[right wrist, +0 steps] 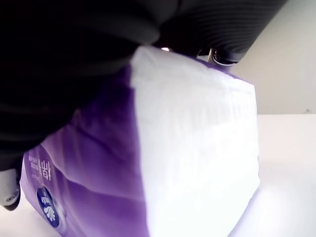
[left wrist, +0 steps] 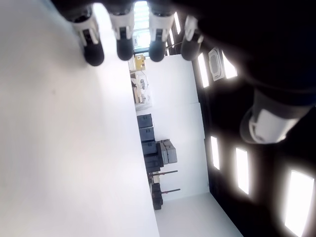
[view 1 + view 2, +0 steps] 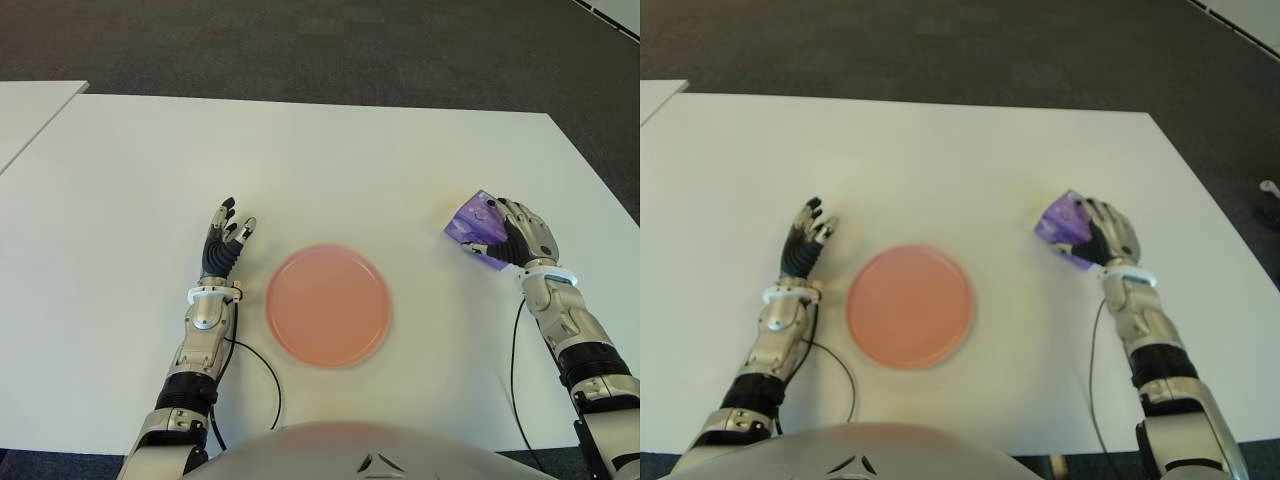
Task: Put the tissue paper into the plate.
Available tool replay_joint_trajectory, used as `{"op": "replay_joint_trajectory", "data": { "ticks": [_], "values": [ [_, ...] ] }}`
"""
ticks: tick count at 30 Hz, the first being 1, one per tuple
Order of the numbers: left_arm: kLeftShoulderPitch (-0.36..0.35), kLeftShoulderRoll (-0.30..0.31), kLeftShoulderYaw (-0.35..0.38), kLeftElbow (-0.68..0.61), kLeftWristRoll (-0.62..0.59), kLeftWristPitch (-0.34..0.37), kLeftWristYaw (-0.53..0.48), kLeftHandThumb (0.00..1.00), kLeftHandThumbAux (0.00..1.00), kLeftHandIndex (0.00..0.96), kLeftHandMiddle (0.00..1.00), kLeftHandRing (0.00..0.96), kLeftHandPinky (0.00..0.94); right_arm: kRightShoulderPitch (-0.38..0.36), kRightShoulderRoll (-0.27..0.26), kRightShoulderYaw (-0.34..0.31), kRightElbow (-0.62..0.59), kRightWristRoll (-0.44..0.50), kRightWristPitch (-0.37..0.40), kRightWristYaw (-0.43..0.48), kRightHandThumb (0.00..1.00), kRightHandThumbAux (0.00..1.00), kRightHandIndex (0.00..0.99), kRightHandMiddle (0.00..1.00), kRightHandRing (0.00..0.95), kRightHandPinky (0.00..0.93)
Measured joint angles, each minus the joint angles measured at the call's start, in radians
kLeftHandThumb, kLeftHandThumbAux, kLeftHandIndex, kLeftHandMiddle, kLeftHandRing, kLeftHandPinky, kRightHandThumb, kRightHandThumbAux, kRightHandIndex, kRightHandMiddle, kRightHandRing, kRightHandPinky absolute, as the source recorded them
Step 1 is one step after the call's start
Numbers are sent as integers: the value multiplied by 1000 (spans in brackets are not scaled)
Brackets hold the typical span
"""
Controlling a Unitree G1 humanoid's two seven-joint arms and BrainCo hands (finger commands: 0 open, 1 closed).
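1. Right robot hand (image 3: 520, 232) open at the tissue pack (image 3: 474, 226), not yet gripping it.
2. Tissue pack purple and white, tilted, poking out from the right robot hand toward the plate (image 3: 328, 304) side.
3. Close up in the right wrist view: pack (image 1: 163, 163) close to the palm, white end face and purple printed side in sight.
4. Cannot tell whether the pack touches the desk (image 3: 300, 160) or sits just above it.
5. Pack well apart from the plate, off to its right and slightly farther from the robot; bare desk between them.
6. Plate pink, round, flat on the desk, between the two arms and near the robot's body.
7. Left robot hand (image 3: 227, 240) just beside the plate, on its left, holding nothing.
8. Left fingers (image 2: 91, 42) apart and stretched out, pointing away from the robot; same seen in the left wrist view, tips over bare desk.
9. Black cable (image 3: 262, 372) looping on the desk by the left forearm, near the plate's lower left edge.
10. Dark carpet (image 3: 300, 40) beyond the far desk edge.
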Motion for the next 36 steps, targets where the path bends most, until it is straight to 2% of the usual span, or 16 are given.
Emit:
{"op": "replay_joint_trajectory", "data": {
  "ticks": [9, 17, 27, 36],
  "values": [
    [1, 1, 1, -3, -1, 1, 0, 0, 482, 0, 0, 0, 0, -1, 7, 20, 22, -1, 15, 3, 7, 458, 0, 0, 0, 0],
    [1, 1, 2, -4, -3, 4, 0, 0, 489, 0, 0, 0, 0, 2, 68, 102, 30, -53, 75, -79, 21, 494, 0, 0, 0, 0],
    [10, 2, 6, -6, -9, -1, 0, 0, 504, 0, 0, 0, 0, -59, 70, 188, 140, -83, 64, -150, 56, 497, 0, 0, 0, 0],
    [19, 2, 4, -10, -7, -11, 0, 0, 511, 0, 0, 0, 0, -101, 71, 224, 204, -82, 54, -195, 78, 473, 0, 0, 0, 0]
  ]
}}
